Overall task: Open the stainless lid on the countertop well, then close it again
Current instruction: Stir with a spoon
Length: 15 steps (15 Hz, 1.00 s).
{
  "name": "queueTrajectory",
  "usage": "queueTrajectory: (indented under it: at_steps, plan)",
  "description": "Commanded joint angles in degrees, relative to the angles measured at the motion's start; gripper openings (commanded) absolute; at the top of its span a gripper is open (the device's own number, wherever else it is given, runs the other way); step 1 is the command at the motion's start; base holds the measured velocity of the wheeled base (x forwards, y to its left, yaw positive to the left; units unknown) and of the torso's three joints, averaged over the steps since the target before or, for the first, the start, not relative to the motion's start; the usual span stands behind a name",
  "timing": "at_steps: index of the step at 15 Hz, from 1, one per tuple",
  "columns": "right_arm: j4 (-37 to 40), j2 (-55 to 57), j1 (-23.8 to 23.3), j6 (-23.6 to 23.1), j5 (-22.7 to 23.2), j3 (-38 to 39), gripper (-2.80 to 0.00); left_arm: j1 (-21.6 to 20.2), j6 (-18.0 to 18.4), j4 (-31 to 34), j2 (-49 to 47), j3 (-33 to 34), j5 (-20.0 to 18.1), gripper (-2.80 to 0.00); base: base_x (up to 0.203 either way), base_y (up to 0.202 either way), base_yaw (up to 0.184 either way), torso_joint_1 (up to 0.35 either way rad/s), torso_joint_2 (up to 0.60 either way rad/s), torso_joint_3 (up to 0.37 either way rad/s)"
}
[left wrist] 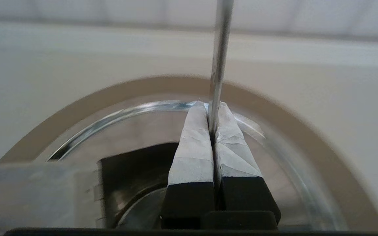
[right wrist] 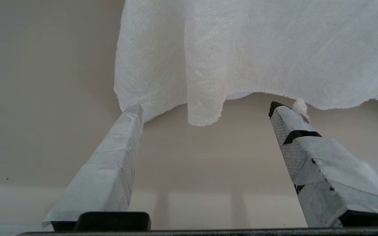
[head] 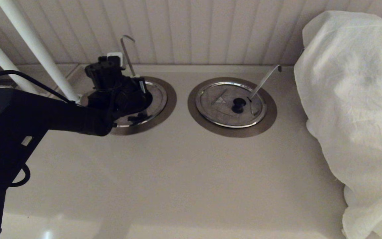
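While the left pincer (left wrist: 213,131) sits low over the left-hand well, its taped fingers (left wrist: 194,144) are pressed narrow together, with the near-upright ladle stem (left wrist: 220,49) rising just beyond their tips; whether they pinch it or a knob cannot be told. The stainless lid (head: 156,99) lies directly beneath the pincer, within the countertop well (head: 169,103) at the far left of the counter (head: 184,179). Its stem's long axis runs near vertical, so any lift should, in my judgement, go straight up. The left arm is much nearer (the right pincer (right wrist: 205,111) stands wide open beside a white cloth (right wrist: 258,49)).
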<state>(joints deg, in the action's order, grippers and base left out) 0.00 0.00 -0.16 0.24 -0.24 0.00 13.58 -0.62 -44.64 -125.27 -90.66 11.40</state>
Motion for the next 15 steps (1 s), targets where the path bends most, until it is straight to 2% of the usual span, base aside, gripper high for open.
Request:
queueTrajectory:
  at_steps: [1, 7, 10, 11, 15]
  plan:
    - [0.0, -0.1, 0.0, 0.0, 0.0, 0.1, 0.00, 0.8, -0.1, 0.1, -1.6, -0.4, 0.2, -2.80, 0.000, 0.000, 0.000, 0.000, 0.00, 0.000]
    - [0.0, -0.1, 0.0, 0.0, 0.0, 0.1, 0.00, 1.1, -0.1, -0.2, -3.3, -2.1, 0.5, -2.80, 0.000, 0.000, 0.000, 0.000, 0.00, 0.000]
    - [0.0, -0.1, 0.0, 0.0, 0.0, 0.1, 0.00, 1.5, 0.1, -0.2, -4.5, -3.7, 3.6, -2.80, 0.000, 0.000, 0.000, 0.000, 0.00, 0.000]
    - [0.0, -0.1, 0.0, 0.0, 0.0, 0.1, 0.00, 1.6, 0.0, -0.2, -4.5, -4.0, 3.7, 0.00, 0.000, 0.000, 0.000, 0.000, 0.00, 0.000]
    - [0.0, -0.1, 0.0, 0.0, 0.0, 0.1, 0.00, 1.8, 0.0, -0.2, -4.4, -4.0, 3.7, 0.00, 0.000, 0.000, 0.000, 0.000, 0.00, 0.000]
